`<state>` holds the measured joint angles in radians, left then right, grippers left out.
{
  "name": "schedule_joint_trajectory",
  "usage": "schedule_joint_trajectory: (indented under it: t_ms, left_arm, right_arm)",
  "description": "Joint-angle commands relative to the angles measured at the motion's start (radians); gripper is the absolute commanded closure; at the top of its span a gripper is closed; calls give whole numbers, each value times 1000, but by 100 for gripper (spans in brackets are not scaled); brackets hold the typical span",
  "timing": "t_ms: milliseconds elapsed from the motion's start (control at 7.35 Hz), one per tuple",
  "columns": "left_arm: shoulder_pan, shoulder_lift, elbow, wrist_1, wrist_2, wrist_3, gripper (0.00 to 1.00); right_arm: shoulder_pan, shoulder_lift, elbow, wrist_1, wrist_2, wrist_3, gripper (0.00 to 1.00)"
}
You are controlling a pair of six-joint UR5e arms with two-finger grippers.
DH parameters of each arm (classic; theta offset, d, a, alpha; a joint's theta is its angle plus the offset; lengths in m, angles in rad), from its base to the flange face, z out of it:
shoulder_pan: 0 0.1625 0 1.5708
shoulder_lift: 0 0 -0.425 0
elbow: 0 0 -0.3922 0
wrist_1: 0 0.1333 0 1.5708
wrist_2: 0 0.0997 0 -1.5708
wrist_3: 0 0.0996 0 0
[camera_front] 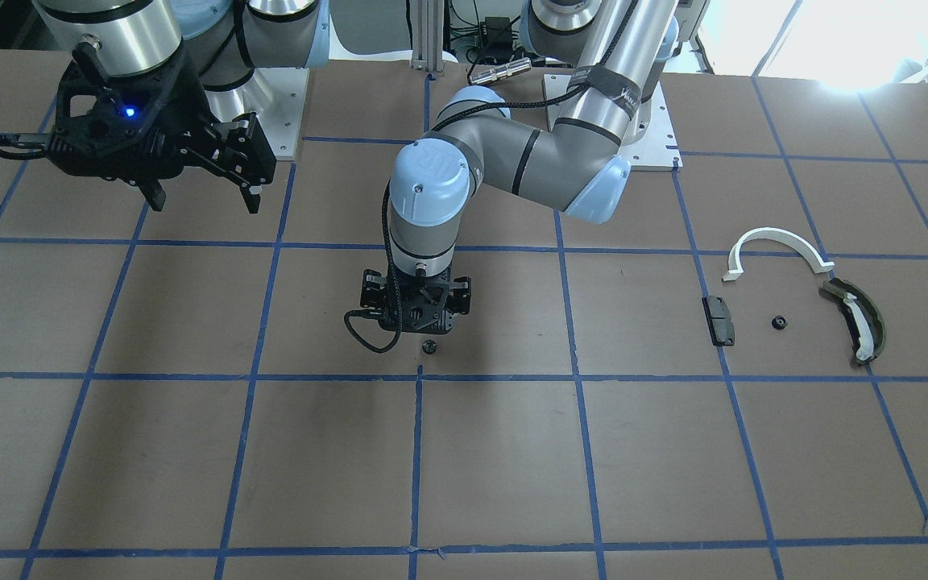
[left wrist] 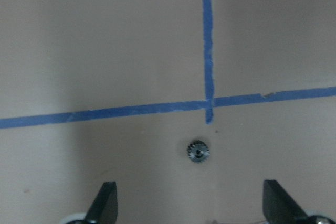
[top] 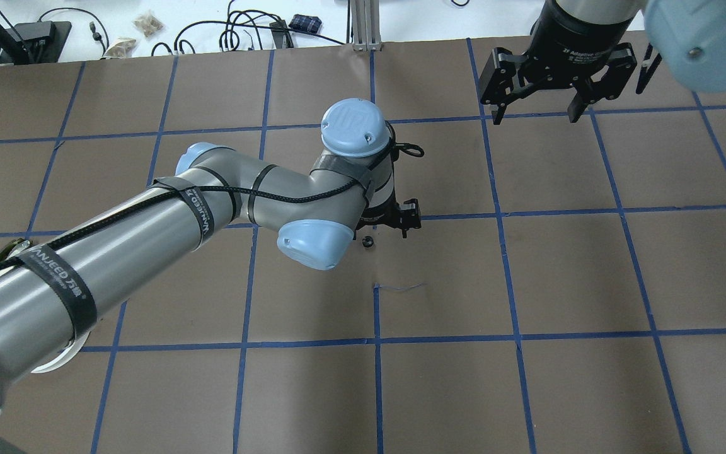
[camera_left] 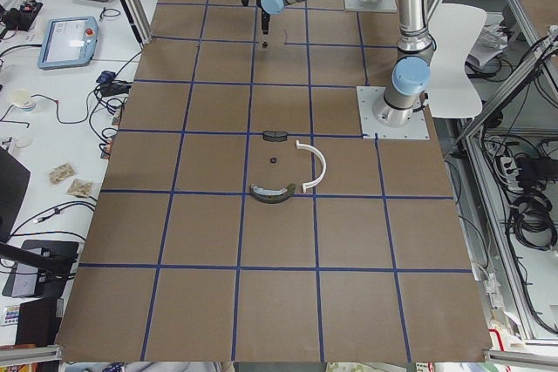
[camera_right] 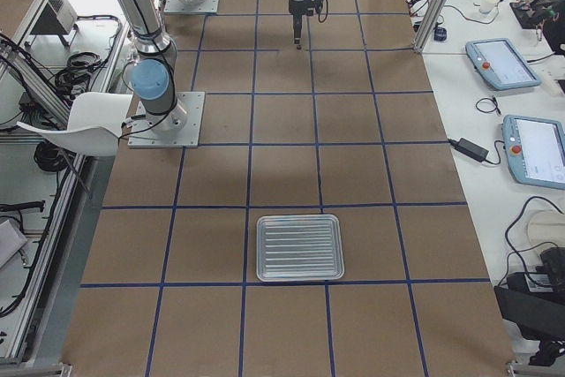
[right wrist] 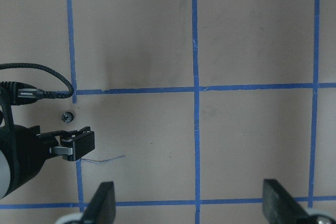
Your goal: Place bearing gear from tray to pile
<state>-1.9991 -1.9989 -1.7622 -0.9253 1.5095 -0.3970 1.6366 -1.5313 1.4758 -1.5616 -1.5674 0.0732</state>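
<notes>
A small dark bearing gear (camera_front: 429, 347) lies on the brown table beside a blue tape crossing; it also shows in the left wrist view (left wrist: 198, 151) and the overhead view (top: 367, 241). My left gripper (left wrist: 191, 205) hangs just above it, open and empty, with the gear ahead of the gap between the fingers. The pile lies far to the side: a white half-ring arc (camera_front: 778, 242), a black pad (camera_front: 719, 320), an olive curved shoe (camera_front: 859, 318) and another small gear (camera_front: 779, 323). My right gripper (top: 534, 116) is raised, open and empty.
The ribbed metal tray (camera_right: 299, 246) lies far off toward the table's right end, with nothing visible in it. Blue tape lines grid the table. Cables and tablets lie on the side benches.
</notes>
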Motion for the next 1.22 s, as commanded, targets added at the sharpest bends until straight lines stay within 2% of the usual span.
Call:
schedule_joint_trajectory:
  t_ms: [0,272,680,817,953,1089]
  left_arm:
    - [-6,-32,-2,40,11,-5,6]
    - [3,-70,0,63,69,7,6]
    - [6,-98,-2,63,74,-3,10]
    - [9,-98,7,63,75,7,18]
    - [25,-97,7,63,74,10,38]
    - [31,-103,-8,66,72,12,53]
  right_arm:
    - [0,2,14,3,3,-20,0]
    - [0,5,14,-23,1,-24,0]
    - [0,5,14,-32,0,-23,0]
    - [0,3,14,-34,0,-24,0]
    - [0,3,14,-34,0,-24,0]
    - [0,5,14,-34,0,-26,0]
